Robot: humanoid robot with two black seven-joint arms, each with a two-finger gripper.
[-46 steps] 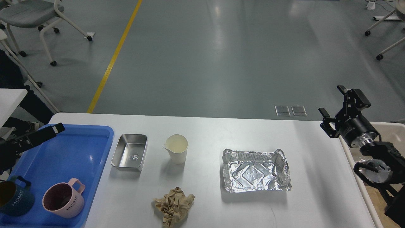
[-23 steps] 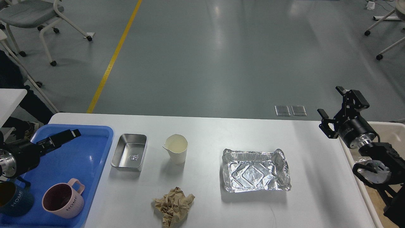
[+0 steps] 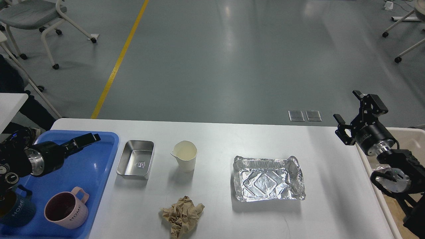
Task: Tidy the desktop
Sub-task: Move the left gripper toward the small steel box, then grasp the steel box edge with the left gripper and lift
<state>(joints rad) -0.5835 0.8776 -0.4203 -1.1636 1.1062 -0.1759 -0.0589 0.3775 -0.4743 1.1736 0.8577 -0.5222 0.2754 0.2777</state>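
The white desktop holds a small steel tray, a white paper cup, a crumpled foil tray and a ball of crumpled brown paper. My left gripper hovers over the far part of the blue tray, pointing right towards the steel tray; its dark fingers cannot be told apart. My right gripper is open and empty, raised above the desktop's right edge, well right of the foil tray.
The blue tray at the left holds a pink mug and a dark blue mug. A beige bin stands beside the desktop's right edge, under my right arm. Chairs stand on the grey floor beyond.
My left gripper has moved to the right over the blue tray, towards the steel tray. My right arm has barely moved. The items on the desktop are unchanged.
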